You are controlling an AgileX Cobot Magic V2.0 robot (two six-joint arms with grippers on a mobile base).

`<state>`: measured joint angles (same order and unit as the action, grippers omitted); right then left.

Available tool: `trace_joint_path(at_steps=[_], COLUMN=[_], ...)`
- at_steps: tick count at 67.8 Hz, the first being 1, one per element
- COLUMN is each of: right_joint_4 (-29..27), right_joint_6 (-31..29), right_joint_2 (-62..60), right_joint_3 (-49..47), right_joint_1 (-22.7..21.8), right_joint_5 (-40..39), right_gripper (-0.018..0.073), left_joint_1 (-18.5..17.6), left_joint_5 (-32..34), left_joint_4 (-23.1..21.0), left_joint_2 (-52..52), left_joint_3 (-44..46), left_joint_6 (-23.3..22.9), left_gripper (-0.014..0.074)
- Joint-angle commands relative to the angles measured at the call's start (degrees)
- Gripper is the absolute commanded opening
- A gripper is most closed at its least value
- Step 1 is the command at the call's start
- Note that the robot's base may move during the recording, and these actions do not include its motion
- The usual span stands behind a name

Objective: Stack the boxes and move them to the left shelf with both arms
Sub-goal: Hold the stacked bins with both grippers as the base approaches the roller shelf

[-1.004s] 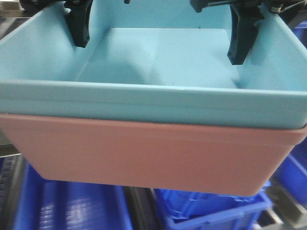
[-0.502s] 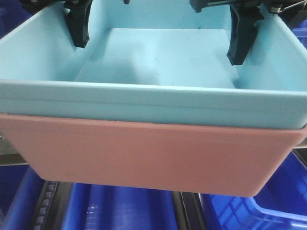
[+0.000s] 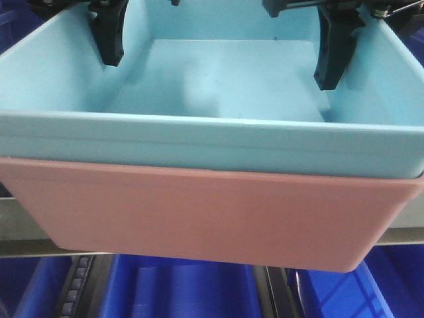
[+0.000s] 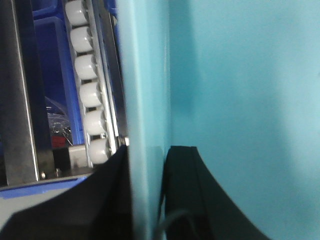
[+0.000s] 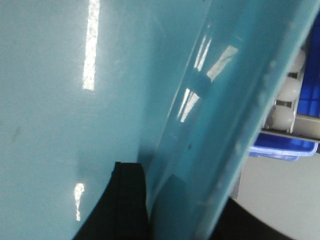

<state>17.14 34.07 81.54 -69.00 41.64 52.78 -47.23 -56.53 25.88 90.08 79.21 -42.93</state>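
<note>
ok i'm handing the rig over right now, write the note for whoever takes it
Left gripper: shut on the blue tub's left wall, one finger inside and one outside.
Right gripper: on the right wall the same way; inner finger pressed to the wall, so it looks shut.
Stacking is done: the blue tub sits nested in the pink tub, and both arms are carrying the pair.
Shelf rollers show just past the left wall, and a grey rail runs behind the pink tub, with dark blue bins below.
Left to do: set the stack on the roller lane, open both grippers and back out.
</note>
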Motion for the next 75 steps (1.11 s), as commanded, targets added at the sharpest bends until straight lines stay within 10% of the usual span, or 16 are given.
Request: trace_joint_path(at_steps=[1,75], right_joint_4=[-4.6,-4.6], right_joint_6=[-2.2,-2.2], right_joint_2=[-2.1,-2.1], right_joint_3=[-3.4,-3.4], right_joint_1=[2.0,2.0], right_joint_5=[-15.4,-15.4], right_gripper=[0.0056,0.0056], left_joint_1=[-2.7,-2.7], left_joint_5=[14.6,14.7], left_joint_4=[-3.0,-3.0], left_joint_2=[-2.2,-2.2], left_joint_3=[3.0,3.0], left_joint_6=[0.0,0.0], left_gripper=[-0.0003,-0.0003])
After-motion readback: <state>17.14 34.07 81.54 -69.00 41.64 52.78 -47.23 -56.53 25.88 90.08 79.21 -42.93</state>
